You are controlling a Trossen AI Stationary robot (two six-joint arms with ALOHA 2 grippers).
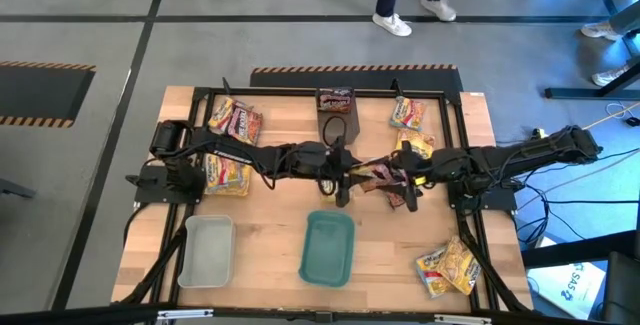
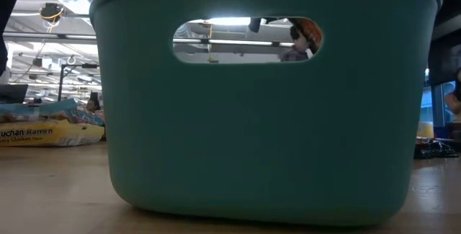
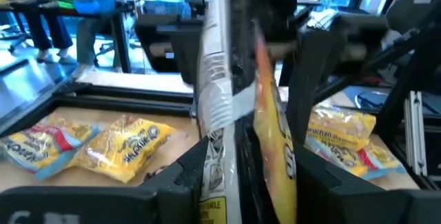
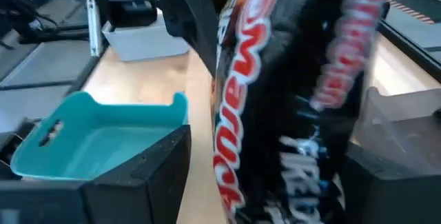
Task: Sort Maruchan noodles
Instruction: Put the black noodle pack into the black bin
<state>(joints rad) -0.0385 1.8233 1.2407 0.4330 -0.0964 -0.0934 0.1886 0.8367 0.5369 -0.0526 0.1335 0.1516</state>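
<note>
Teal tray [image 2: 266, 104] fills low view | wrist views: left pincers pinching packet, right still closing

Hidden, cropped and unreadable regions across the four views.

Low view: the teal tray [image 2: 266, 111] fills the frame, its base cut by the lower edge, hiding both arms and most of the table; a slot in its wall and the gaps beside it show the room beyond, and at left a yellow packet [image 2: 47, 129] is cropped so its print reads in part. Left wrist view: a packet held edge-on [image 3: 227, 107] blocks the centre, blurred, its label illegible. Right wrist view: a dark packet [image 4: 289, 107] is smeared and runs off the top and bottom edges. High view: the packets between the two grippers at centre [image 1: 385, 177] overlap beyond counting; people at the top edge show legs only.
</note>
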